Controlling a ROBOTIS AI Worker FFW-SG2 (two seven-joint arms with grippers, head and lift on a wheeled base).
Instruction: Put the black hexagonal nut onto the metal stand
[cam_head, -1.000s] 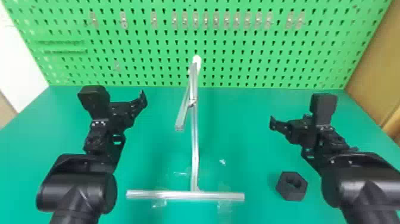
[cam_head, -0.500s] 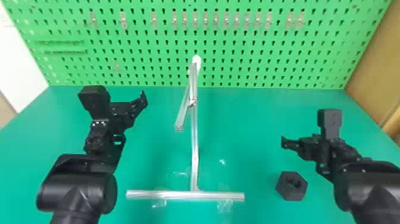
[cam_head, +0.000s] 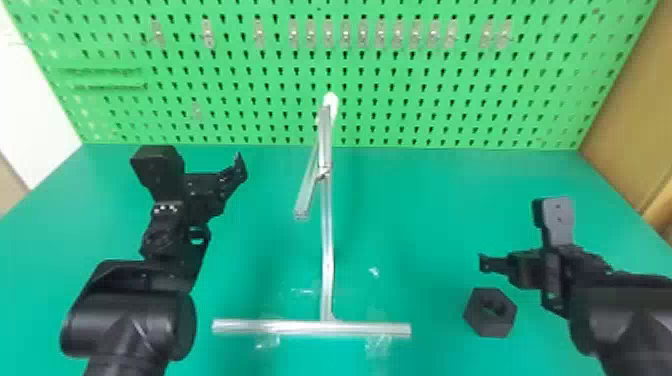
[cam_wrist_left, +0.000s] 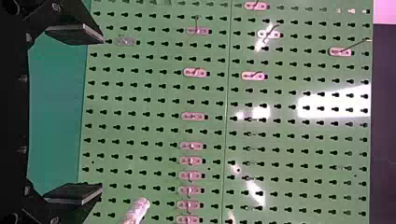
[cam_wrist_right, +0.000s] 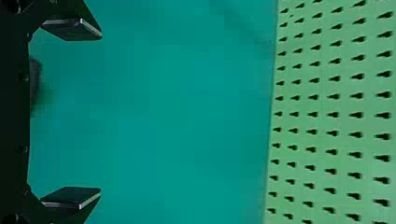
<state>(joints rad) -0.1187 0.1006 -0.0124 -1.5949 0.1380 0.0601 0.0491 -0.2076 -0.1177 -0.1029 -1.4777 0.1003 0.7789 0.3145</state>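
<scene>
Right gripper, fingers well apart, near black hexagonal nut, hole upward

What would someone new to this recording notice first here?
Probably the metal stand in the middle of the table, with its long foot bar and slanting arm, set before a bright green pegboard. Next, likely the chunky black nut on the table to the stand's right, near the open right gripper.
</scene>
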